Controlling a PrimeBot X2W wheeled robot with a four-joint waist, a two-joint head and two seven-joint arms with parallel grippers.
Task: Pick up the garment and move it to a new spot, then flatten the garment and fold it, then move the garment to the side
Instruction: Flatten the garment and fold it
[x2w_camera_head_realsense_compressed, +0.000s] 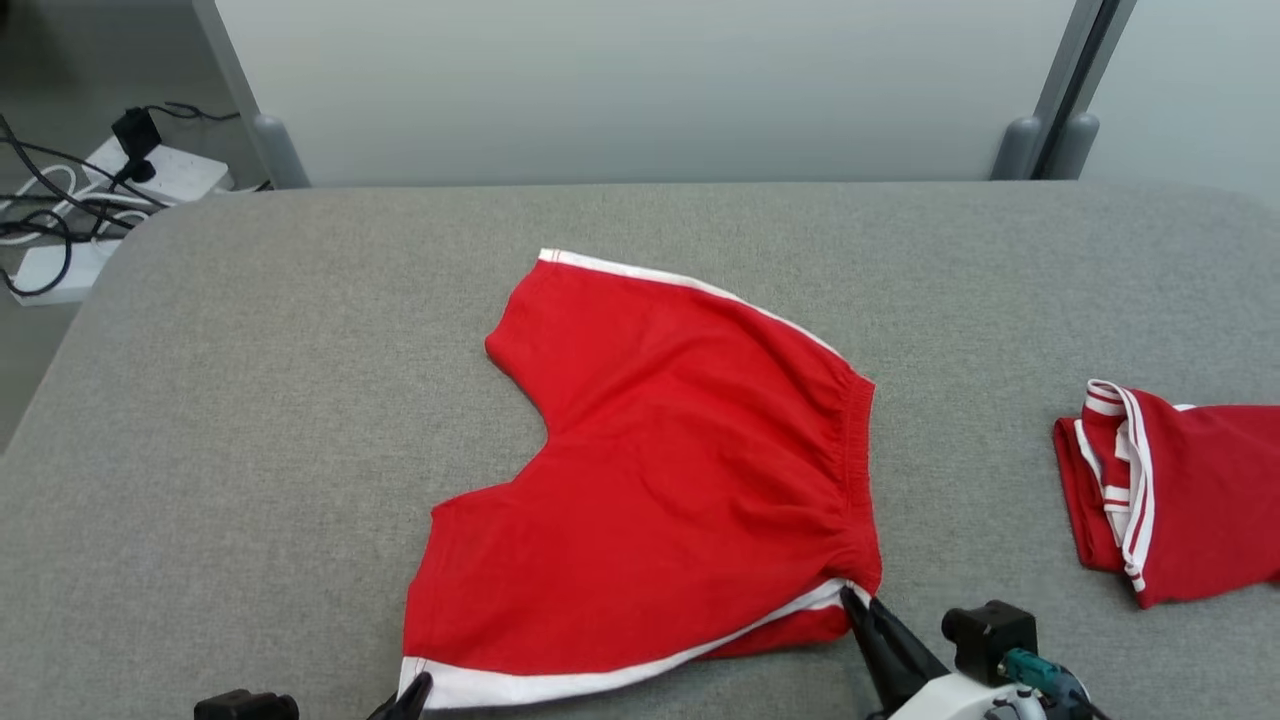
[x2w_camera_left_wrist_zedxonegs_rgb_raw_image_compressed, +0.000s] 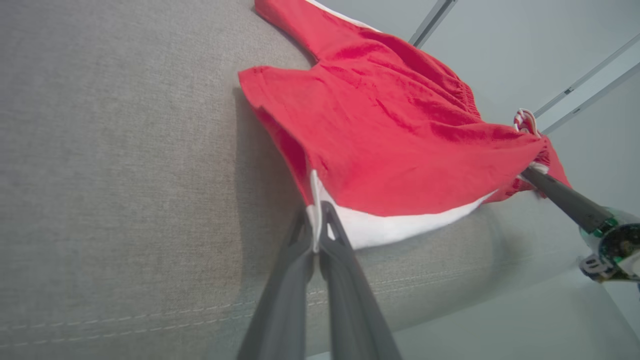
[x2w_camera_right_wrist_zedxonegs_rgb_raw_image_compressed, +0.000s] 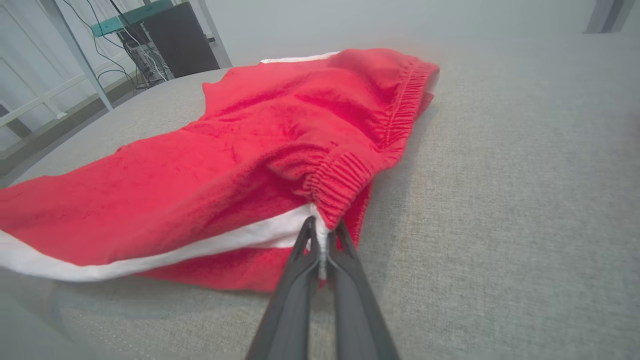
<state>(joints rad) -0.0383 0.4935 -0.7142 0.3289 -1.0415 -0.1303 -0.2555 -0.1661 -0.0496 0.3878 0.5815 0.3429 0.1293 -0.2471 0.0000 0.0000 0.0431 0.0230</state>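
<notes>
The garment (x2w_camera_head_realsense_compressed: 660, 470) is a pair of red shorts with white side stripes, spread on the grey table near its front edge. My left gripper (x2w_camera_head_realsense_compressed: 415, 690) is shut on the white-striped hem corner of the near leg; in the left wrist view its fingers (x2w_camera_left_wrist_zedxonegs_rgb_raw_image_compressed: 316, 220) pinch that corner of the garment (x2w_camera_left_wrist_zedxonegs_rgb_raw_image_compressed: 390, 135). My right gripper (x2w_camera_head_realsense_compressed: 855, 600) is shut on the near end of the elastic waistband; in the right wrist view its fingers (x2w_camera_right_wrist_zedxonegs_rgb_raw_image_compressed: 322, 237) clamp the gathered edge of the garment (x2w_camera_right_wrist_zedxonegs_rgb_raw_image_compressed: 250, 165). The held near edge is lifted slightly off the cloth.
A second red garment with white trim (x2w_camera_head_realsense_compressed: 1170, 490) lies folded at the table's right edge. The grey padded table (x2w_camera_head_realsense_compressed: 300, 400) stretches wide to the left and back. Cables and power strips (x2w_camera_head_realsense_compressed: 90, 200) lie on the floor at the far left.
</notes>
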